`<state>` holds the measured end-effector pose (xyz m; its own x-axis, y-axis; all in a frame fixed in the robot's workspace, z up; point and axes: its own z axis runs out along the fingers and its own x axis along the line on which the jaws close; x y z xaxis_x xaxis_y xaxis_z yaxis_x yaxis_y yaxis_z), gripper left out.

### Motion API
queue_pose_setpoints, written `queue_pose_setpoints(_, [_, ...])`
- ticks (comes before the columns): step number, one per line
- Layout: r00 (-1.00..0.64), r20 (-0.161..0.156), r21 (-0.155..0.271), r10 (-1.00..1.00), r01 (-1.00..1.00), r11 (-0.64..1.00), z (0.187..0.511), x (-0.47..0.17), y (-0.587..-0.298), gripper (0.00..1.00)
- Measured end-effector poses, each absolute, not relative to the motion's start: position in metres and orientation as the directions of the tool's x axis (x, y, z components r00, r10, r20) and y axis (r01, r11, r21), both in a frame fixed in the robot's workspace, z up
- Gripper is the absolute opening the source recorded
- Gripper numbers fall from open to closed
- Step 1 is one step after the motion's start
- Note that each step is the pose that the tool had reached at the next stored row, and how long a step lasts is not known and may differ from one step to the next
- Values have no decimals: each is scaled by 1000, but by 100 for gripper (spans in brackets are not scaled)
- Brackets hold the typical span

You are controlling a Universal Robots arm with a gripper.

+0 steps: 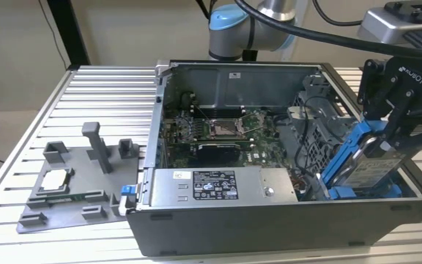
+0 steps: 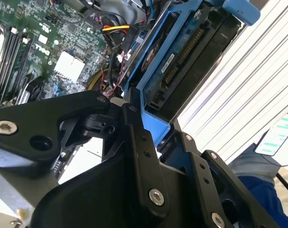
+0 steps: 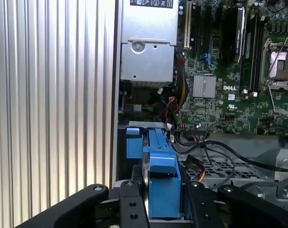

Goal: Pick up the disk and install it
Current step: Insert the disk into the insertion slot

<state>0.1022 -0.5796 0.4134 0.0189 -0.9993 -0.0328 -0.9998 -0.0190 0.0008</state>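
The disk (image 1: 372, 168) is a silver-grey drive clipped in a blue plastic frame. It hangs tilted at the exterior view's right, its lower end inside the open computer case (image 1: 270, 220) by the drive bay. My gripper (image 1: 388, 137) is shut on its upper end. In the first wrist view the disk (image 3: 160, 159) stands edge-on between the black fingers (image 3: 129, 202), just inside the case wall, with my gripper (image 3: 160, 204) clamped on its blue frame. In the second wrist view the disk (image 2: 182, 52) shows its connector side, reaching away from my gripper (image 2: 158, 140).
A silver power supply (image 1: 218, 184) with a white label lies at the case front. Behind it sits the motherboard (image 1: 226, 129). A grey fixture (image 1: 64, 187) holding a small square chip lies on the slatted table (image 1: 101, 93). A person's blue sleeve (image 2: 258, 194) is close by.
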Motion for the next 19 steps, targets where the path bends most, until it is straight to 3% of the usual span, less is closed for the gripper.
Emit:
queue_pose_setpoints(3, [19,-34,1,-999,-1000,-19,414,102,-580,0])
queue_pose_setpoints(4, [19,-34,1,-999,-1000,-19,414,102,-580,100])
queue_pose_setpoints(19, [20,-38,-5,-999,-1000,-19,413,102,-579,100])
